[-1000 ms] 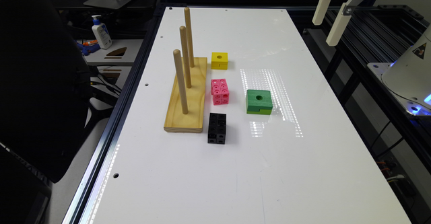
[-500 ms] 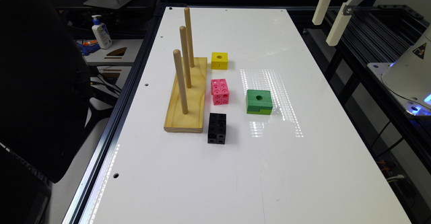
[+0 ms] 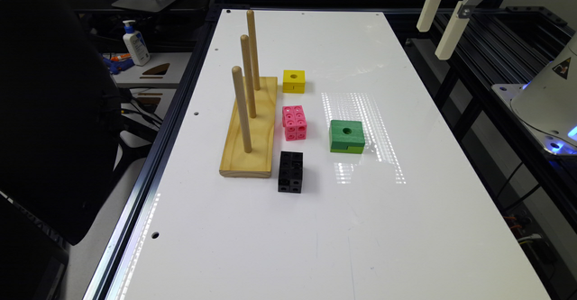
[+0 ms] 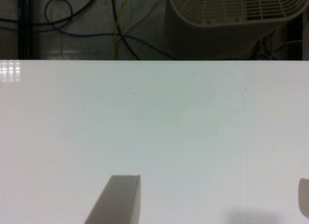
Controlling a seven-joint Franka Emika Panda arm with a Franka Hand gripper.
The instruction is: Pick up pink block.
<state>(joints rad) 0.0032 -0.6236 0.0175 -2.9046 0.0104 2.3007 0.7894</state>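
Gripper (image 3: 444,23) spread wide (holding nothing), pink block (image 3: 294,122) flat on table (image 3: 405,228), long axis parallel to pegboard (image 3: 250,129).

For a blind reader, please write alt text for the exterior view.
A pink block lies on a white table between a yellow cube and a black block, beside a wooden peg board and a green block.

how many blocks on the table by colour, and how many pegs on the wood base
pink block: 1
black block: 1
yellow block: 1
green block: 1
pegs on the wood base: 3
total: 4 blocks, 3 pegs, 1 base
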